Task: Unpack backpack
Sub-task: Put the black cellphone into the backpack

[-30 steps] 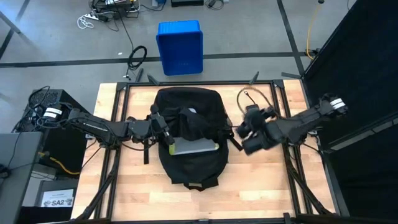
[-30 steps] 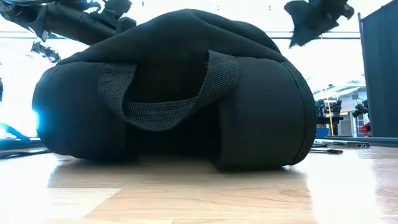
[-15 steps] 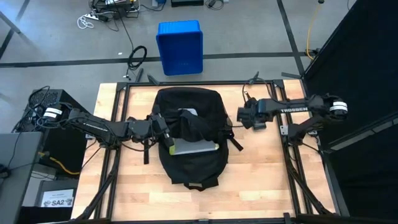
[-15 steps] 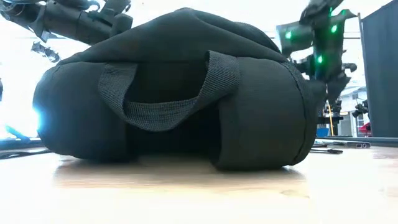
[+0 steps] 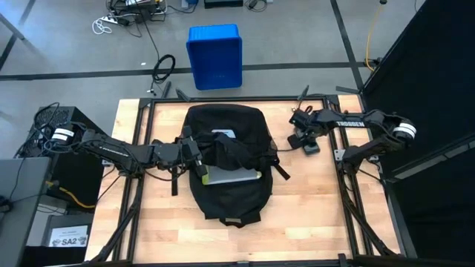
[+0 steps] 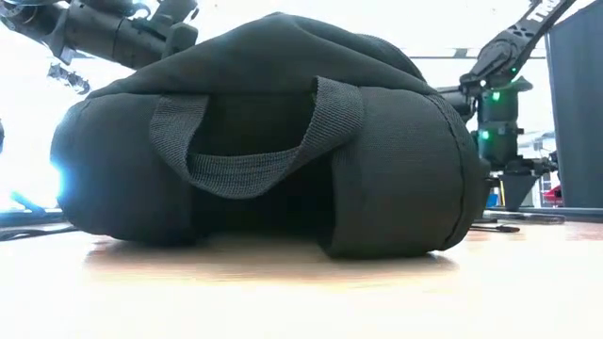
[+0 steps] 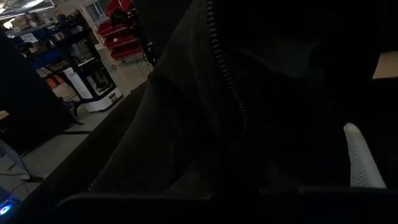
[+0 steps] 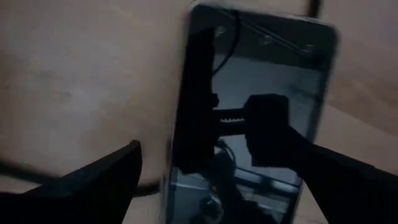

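The black backpack (image 5: pixel 226 167) lies flat at the table's middle, its carry loop (image 6: pixel 254 141) facing the near edge. A flat grey slab (image 5: pixel 231 176) shows in its open mouth. My left gripper (image 5: pixel 196 153) is shut on the fabric at the left side of that opening. Right of the backpack, toward the far edge, my right gripper (image 5: pixel 304 139) points down and stands open above a dark glossy phone (image 8: pixel 249 106) that lies flat on the wood. One finger stands on either side of the phone, and I see no touch. My left gripper holds the backpack's fabric at the left edge of the opening (image 5: pixel 202 150), beside the zipper (image 7: pixel 231 93). It comes in about level from the table's left. The darkness of the wrist view hides the fingers' meeting with the cloth. The backpack's body stays on the table.
A blue plastic bin (image 5: pixel 214 55) stands on the floor beyond the far edge. A thin cable (image 5: pixel 291 115) loops on the table's far right, near my right gripper. Black frame rails (image 5: pixel 349 185) run along both sides. Bare wood (image 5: pixel 312 215) lies at the near right.
My right gripper has swung from beside the backpack's right side toward the table's far edge. It has sunk close to the tabletop and tipped from a slant to pointing down. The phone now lies on the wood beneath it. The backpack and my left gripper have kept still.
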Controlling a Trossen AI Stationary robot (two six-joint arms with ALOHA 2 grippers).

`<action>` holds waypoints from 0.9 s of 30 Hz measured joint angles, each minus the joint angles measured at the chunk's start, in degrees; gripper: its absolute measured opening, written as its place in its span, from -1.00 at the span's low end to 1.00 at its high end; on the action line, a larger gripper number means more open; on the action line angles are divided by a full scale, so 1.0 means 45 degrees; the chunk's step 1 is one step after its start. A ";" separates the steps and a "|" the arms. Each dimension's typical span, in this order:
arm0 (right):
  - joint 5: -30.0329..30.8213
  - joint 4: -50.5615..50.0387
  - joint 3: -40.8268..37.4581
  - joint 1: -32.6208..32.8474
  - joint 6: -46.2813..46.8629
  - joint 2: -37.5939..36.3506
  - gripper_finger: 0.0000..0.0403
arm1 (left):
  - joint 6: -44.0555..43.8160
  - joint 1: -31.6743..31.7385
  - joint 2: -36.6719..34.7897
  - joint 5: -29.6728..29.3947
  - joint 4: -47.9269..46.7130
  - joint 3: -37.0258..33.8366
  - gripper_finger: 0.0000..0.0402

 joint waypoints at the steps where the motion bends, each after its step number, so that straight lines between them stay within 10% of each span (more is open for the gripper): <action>1: 0.0189 -0.0090 -0.0114 -0.0165 -0.0085 -0.0005 0.97 | -0.0005 0.0000 0.0002 -0.0002 -0.0025 0.0002 -1.00; 27: 0.0627 0.0049 -0.0521 -0.1343 -0.0937 0.0015 0.63 | 0.0191 -0.0005 0.0004 0.0023 -0.0095 0.0002 -1.00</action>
